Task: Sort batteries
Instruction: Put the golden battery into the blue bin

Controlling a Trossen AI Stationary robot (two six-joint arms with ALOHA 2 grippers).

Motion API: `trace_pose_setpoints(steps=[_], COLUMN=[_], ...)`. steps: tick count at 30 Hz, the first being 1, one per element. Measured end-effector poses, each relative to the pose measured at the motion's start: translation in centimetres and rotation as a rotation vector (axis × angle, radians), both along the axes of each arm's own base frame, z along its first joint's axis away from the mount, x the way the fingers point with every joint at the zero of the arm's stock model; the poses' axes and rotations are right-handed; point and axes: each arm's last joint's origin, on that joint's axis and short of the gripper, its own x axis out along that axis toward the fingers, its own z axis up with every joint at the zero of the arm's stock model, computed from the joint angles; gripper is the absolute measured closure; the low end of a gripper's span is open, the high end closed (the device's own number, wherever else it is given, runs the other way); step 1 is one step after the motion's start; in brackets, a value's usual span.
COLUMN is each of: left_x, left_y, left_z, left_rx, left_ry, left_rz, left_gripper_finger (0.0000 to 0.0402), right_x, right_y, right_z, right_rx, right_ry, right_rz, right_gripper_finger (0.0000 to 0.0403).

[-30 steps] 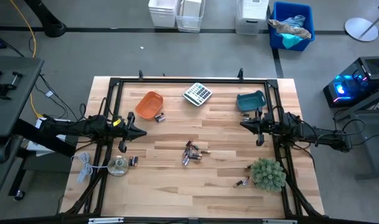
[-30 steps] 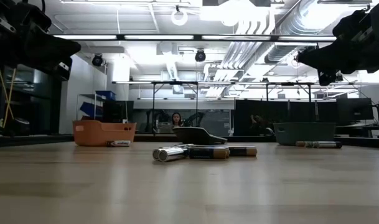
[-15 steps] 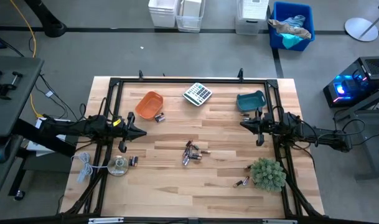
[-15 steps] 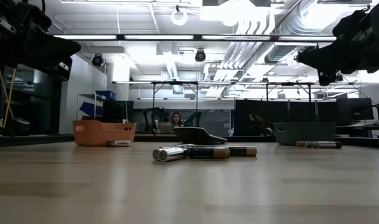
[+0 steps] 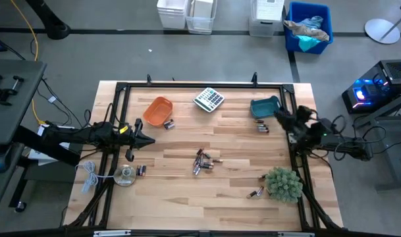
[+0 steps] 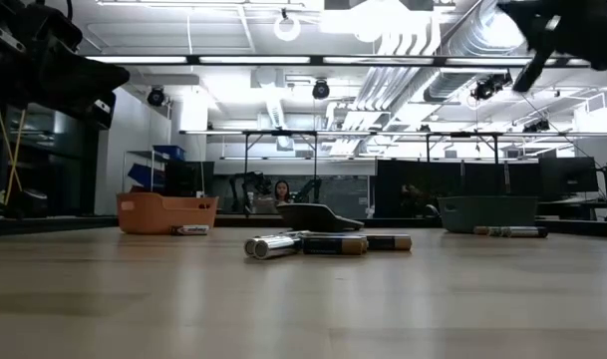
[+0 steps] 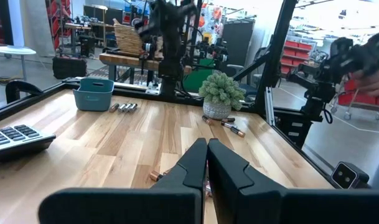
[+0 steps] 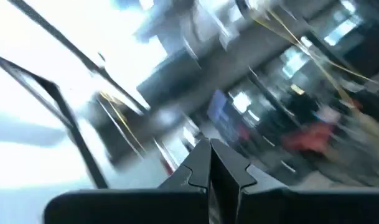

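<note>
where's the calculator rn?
High view: the calculator lies at the table's far edge, mid-width, between the orange bowl on the left arm's side and the teal bowl on the right arm's side, touching neither.
</note>
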Motion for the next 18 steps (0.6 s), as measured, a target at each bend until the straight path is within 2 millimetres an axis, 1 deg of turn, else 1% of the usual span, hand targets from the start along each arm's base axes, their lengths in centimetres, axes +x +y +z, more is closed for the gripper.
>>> trace_pose_setpoints(steps=[1,2,3,6,8,9,11,13,16,18], left_x=[0.0,0.0,0.0,0.0,0.0,0.0,0.0,0.0,0.0,0.0], left_y=[0.0,0.0,0.0,0.0,0.0,0.0,0.0,0.0,0.0,0.0], left_z=[0.0,0.0,0.0,0.0,0.0,0.0,0.0,0.0,0.0,0.0], left_rx=[0.0,0.0,0.0,0.0,0.0,0.0,0.0,0.0,0.0,0.0], left_ry=[0.0,0.0,0.0,0.0,0.0,0.0,0.0,0.0,0.0,0.0], left_rz=[0.0,0.0,0.0,0.0,0.0,0.0,0.0,0.0,0.0,0.0], left_gripper_finger=[0.0396,0.0396,0.0396,0.0396,0.0396,0.0396,0.0396,0.0396,0.0396,0.0396], right_x=[0.1,0.5,1.2,4.4,6.9,8.2,11.0,13.4,16.8,18.9], right_y=[0.2,0.4,0.6,1.6,2.5,3.0,4.0,4.9,6.1,6.7], right_z=[0.8,1.6,2.4,4.3,5.0,4.9,4.0,2.4,0.6,-0.6], right_rx=[-0.005,-0.017,-0.033,-0.15,-0.254,-0.283,-0.299,-0.294,-0.269,-0.223], right_ry=[0.013,0.07,0.163,0.513,0.714,0.808,0.994,1.158,1.28,1.361], right_rz=[0.054,0.123,0.191,0.344,0.433,0.468,0.533,0.584,0.699,0.737], right_gripper_finger=[0.0402,0.0402,0.0402,0.0402,0.0402,0.0402,0.0402,0.0402,0.0402,0.0399])
